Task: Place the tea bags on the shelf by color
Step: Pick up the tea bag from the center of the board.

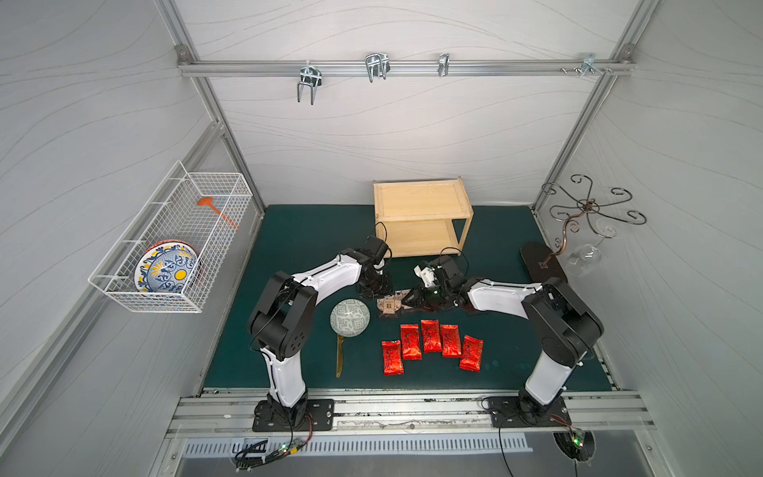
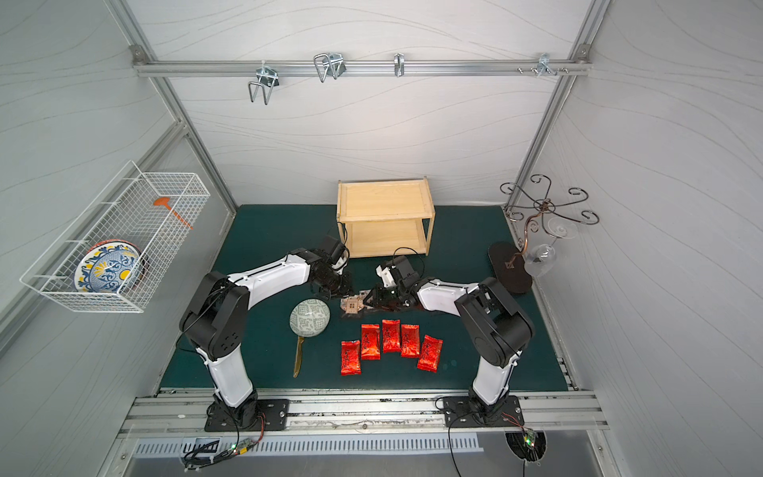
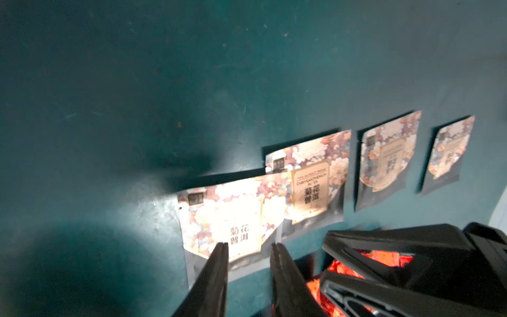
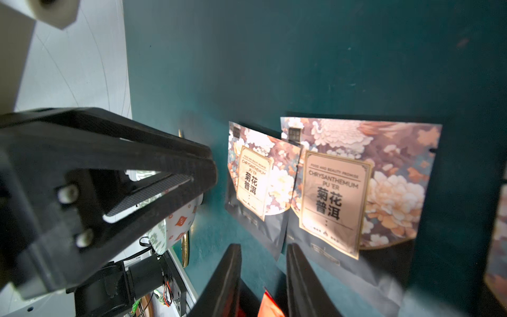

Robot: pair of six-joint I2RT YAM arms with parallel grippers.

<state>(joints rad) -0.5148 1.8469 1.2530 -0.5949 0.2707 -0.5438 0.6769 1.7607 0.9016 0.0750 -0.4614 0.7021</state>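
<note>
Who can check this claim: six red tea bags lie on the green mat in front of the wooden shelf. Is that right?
No: both top views show five red tea bags, not six. They do lie on the green mat in front of the wooden shelf.

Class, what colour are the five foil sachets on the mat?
The sachets are shiny red, clearest in a top view.

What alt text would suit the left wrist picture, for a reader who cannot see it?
Four flowered tea packets lie in a row on a green mat. The left gripper holds its black fingers slightly apart at the edge of the nearest packet; beside it, red packets show behind the right gripper.
</note>
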